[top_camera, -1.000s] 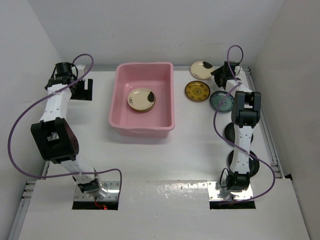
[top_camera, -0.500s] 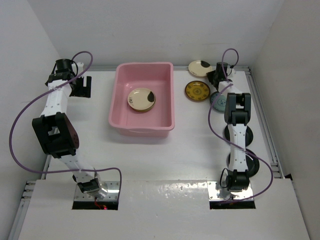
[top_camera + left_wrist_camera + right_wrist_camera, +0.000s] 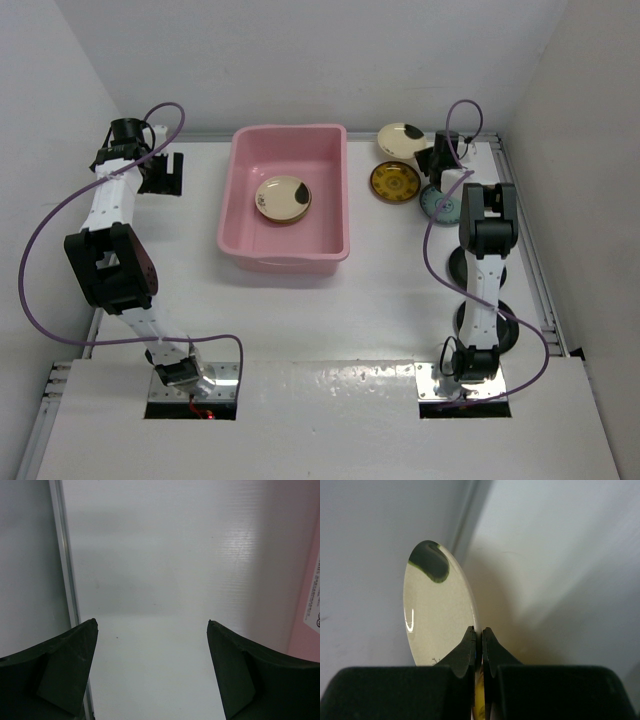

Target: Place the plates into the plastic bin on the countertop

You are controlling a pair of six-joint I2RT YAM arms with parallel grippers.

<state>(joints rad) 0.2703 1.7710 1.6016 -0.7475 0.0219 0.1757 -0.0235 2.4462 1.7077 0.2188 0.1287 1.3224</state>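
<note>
The pink plastic bin [image 3: 240, 205] stands on the white countertop [image 3: 385, 300] with one cream plate with a black patch [image 3: 282, 198] inside. At the back right my right gripper [image 3: 433, 152] [image 3: 480, 630] is shut on the rim of a second cream plate [image 3: 400, 138] [image 3: 437, 615], which shows edge-on in the right wrist view. An amber plate [image 3: 394, 182] and a teal plate [image 3: 436, 204] lie beside it. Two black plates [image 3: 455, 268] [image 3: 512, 335] sit partly under the right arm. My left gripper [image 3: 170, 176] [image 3: 152, 625] hangs open over bare countertop, left of the bin.
White walls close in the back and both sides. Metal rails [image 3: 530, 250] run along the countertop edges, one [image 3: 67, 570] just left of the left gripper. The bin's pink side [image 3: 307, 630] shows at the right of the left wrist view.
The right gripper's jaws have shut on the cream plate's rim. The left arm shifted slightly toward the back early on, then held still.
</note>
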